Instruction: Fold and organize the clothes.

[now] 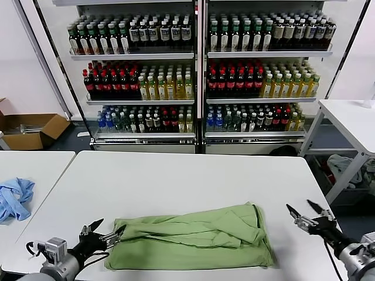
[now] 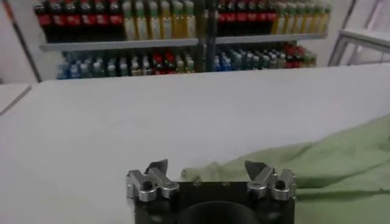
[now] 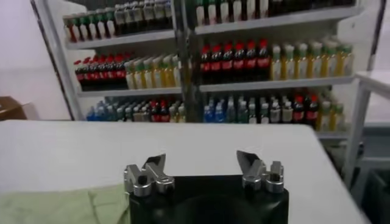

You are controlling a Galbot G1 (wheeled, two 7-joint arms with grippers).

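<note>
**Green shirt lay folded on the table, both grippers spread and empty**

The light green shirt [image 1: 190,236] lay bunched into a rough, wide rectangle on the near part of the white table [image 1: 193,175], its folds running mostly side to side and one edge turned up toward the robot's right.

The left gripper [image 1: 103,232] sat low at the shirt's left edge, its jaws spread apart with nothing between them; one fingertip was right at the cloth, and whether it touched could not be told. In the left wrist view the gripper [image 2: 206,169] showed bare table between its fingers, with the green cloth [image 2: 323,161] just beside it.

The right gripper [image 1: 307,213] was off the shirt's right side, apart from the fabric, also wide open and holding nothing. Its wrist view showed the gripper [image 3: 202,163] over bare table, with a corner of the shirt [image 3: 67,206] to one side.

A crumpled light blue cloth [image 1: 14,198] lay on a separate table [image 1: 41,161] to the robot's left. Beyond stood shelves of bottles [image 1: 199,70], and a cardboard box [image 1: 29,130] sat on the floor.
</note>
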